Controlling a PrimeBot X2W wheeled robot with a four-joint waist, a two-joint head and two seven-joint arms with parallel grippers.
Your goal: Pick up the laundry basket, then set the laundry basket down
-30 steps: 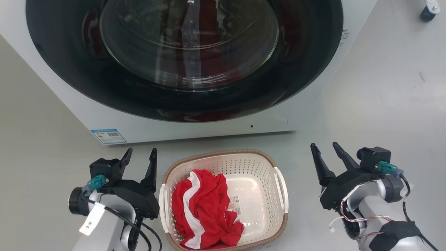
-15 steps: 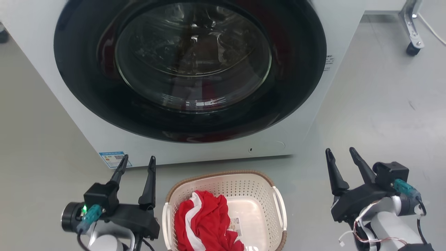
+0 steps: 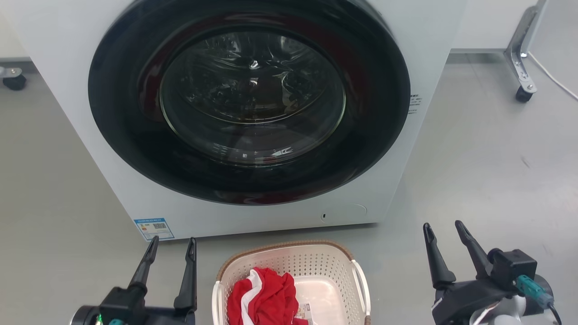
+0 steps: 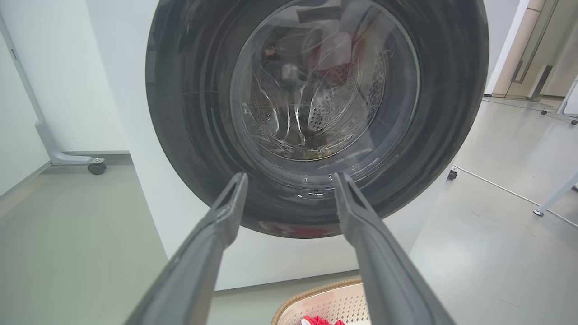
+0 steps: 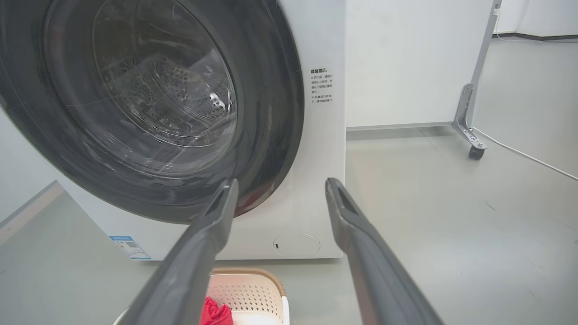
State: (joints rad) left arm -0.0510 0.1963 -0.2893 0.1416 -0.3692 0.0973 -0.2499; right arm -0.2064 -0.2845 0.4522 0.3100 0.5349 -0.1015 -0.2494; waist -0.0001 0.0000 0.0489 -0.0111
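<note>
Both left tool (image 3: 174, 239) and right tool (image 3: 441, 223), prongs apart, flank the perforated laundry basket (image 3: 307, 264) (woven-look brown rim)

Print (image 5: 321, 86) on the washer (image 5: 316, 189) and its blue sticker (image 3: 154, 228) (lower corner) are too small to read.

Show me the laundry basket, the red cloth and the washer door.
laundry basket (image 3: 298, 264), head view, perforated back wall.
red cloth (image 3: 266, 295), head view, middle of bundle.
washer door (image 3: 253, 95), head view, glass centre.
</note>
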